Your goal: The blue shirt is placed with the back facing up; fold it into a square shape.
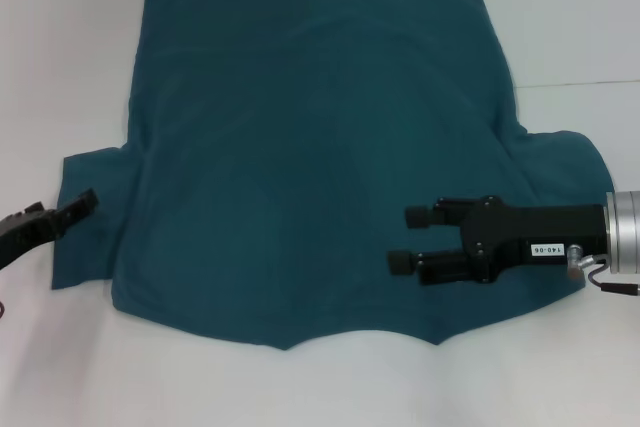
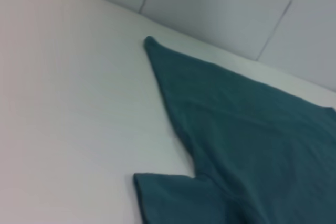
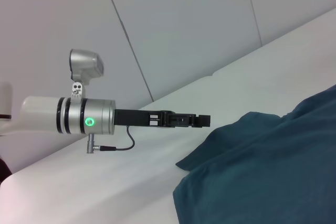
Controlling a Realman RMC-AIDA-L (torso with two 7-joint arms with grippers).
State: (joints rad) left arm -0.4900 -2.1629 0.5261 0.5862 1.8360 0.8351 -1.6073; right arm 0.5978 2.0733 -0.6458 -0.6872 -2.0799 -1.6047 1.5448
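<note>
1. I am looking down through the head camera at a dark teal-blue, soft cotton short-sleeved T-shirt (image 1: pixel 310 147) spread flat on a plain white tabletop (image 1: pixel 60 47). It fills most of the frame, from the top edge down to the lower third.
2. The shirt's plain side faces up; I see no lettering. Its straight hem runs along the top of the frame, and the curved neckline dips at the bottom centre.
3. One sleeve sticks out at middle left, the other at middle right. The cloth shows only faint, shallow creases.
4. My right gripper (image 1: pixel 405 239), black with a silver wrist cuff, reaches in from the right edge of the frame and sits over the shirt's lower right area. Its two fingers are spread apart with nothing between them.
5. My left gripper (image 1: pixel 80 205), also black, enters at the lower left edge. Its tip is at the outer edge of the left sleeve. I cannot tell whether its fingers are apart or together, but they do not pinch the cloth.
6. The left wrist camera shows the shirt filling the lower right of its frame, with a pointed corner toward upper centre and white tabletop to the left.
7. In the right wrist camera the shirt bunches in the lower right, and the other arm stretches across the centre left, a green light glowing on its silver cuff.
</note>
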